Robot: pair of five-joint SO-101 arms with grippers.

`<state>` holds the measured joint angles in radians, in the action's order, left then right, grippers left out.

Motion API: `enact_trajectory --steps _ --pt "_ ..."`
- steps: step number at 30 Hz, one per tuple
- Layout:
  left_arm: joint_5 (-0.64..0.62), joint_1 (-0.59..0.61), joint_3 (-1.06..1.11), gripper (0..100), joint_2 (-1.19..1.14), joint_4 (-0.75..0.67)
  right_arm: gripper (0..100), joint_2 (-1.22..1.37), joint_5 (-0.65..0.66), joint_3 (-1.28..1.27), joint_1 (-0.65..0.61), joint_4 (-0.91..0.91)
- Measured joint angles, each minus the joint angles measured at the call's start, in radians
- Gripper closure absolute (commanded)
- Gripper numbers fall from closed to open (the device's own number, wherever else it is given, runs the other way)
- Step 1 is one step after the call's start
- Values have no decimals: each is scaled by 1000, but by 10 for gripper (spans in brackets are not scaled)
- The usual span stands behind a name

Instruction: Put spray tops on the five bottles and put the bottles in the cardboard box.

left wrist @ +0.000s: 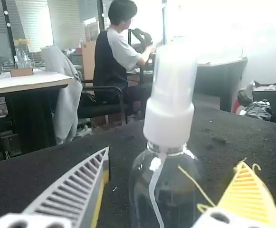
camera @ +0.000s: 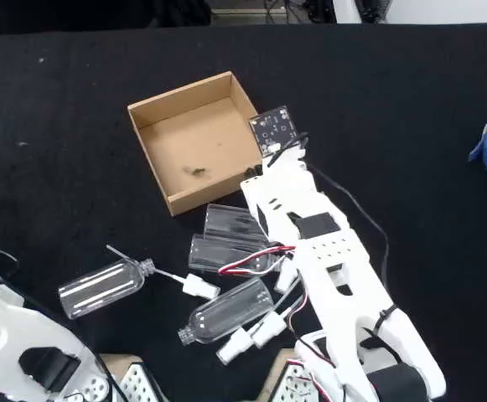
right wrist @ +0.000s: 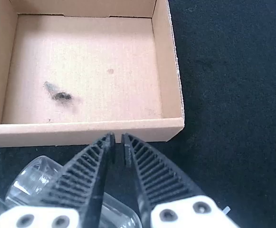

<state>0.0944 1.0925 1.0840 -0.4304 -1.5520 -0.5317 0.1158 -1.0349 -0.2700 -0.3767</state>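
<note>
Clear white-capped bottle (left wrist: pixel 166 190), ribbed left tool (left wrist: pixel 174 156), shallow cardboard box (right wrist: pixel 168 61)

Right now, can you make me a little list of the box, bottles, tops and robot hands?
cardboard box: open, nothing in it but a small smudge
lying bottles: four; two bare necks, two partly under the right arm
loose spray tops: four, white, by the bottles
capped bottle: upright, at left gripper
right gripper: nearly shut, empty, by the box's near wall
</note>
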Motion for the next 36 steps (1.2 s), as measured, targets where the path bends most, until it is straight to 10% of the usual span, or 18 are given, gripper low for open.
enact_trajectory --steps 7,31,36 --pt "0 -3 0 742 106 235 987 0 0 0 0 0" --pt "0 -23 -44 745 124 245 987 0 0 0 0 0" --pt "0 -32 -34 895 124 245 987 0 0 0 0 0"
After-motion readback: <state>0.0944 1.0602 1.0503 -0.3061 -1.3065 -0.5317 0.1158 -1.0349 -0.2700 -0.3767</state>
